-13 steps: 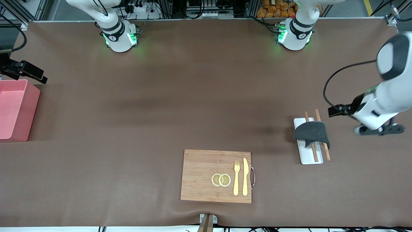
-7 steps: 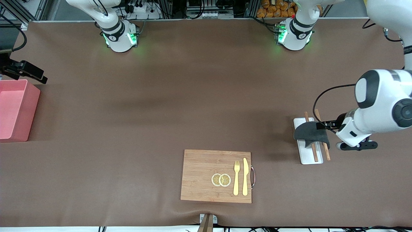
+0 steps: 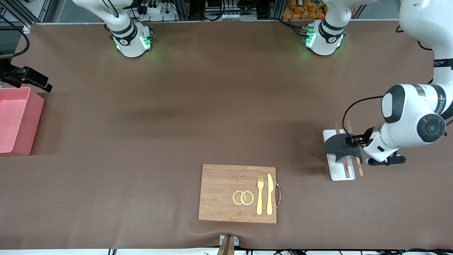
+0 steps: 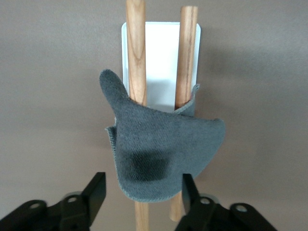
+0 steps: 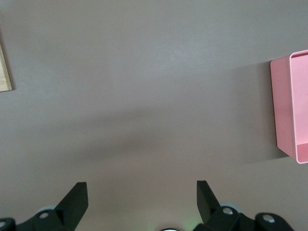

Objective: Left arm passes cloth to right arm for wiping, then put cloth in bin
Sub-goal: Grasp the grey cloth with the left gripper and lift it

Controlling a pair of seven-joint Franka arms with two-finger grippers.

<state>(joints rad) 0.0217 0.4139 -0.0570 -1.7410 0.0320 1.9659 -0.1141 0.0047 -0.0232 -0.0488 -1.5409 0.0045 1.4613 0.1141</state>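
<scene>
The charcoal-grey cloth (image 3: 342, 148) lies draped over two wooden chopsticks (image 3: 345, 166) on the flat white tray (image 3: 338, 173), toward the left arm's end of the table. My left gripper (image 3: 351, 141) is low at the cloth's edge. In the left wrist view the gripper (image 4: 143, 182) is open, with one finger (image 4: 96, 185) on each side of the cloth (image 4: 163, 144), not closed on it. My right gripper (image 5: 142, 190) is open and empty, high over bare table. The pink bin (image 3: 33, 124) stands at the right arm's end and shows in the right wrist view (image 5: 288, 106).
A wooden cutting board (image 3: 219, 191) lies nearer to the front camera, carrying a yellow fork (image 3: 260, 198), a knife (image 3: 269, 194) and two lemon slices (image 3: 243, 197). The chopsticks (image 4: 136, 48) stick out past the tray (image 4: 161, 48).
The left arm has come almost straight down, bringing its open gripper up to the cloth's edge. The cloth and the right arm have not moved.
</scene>
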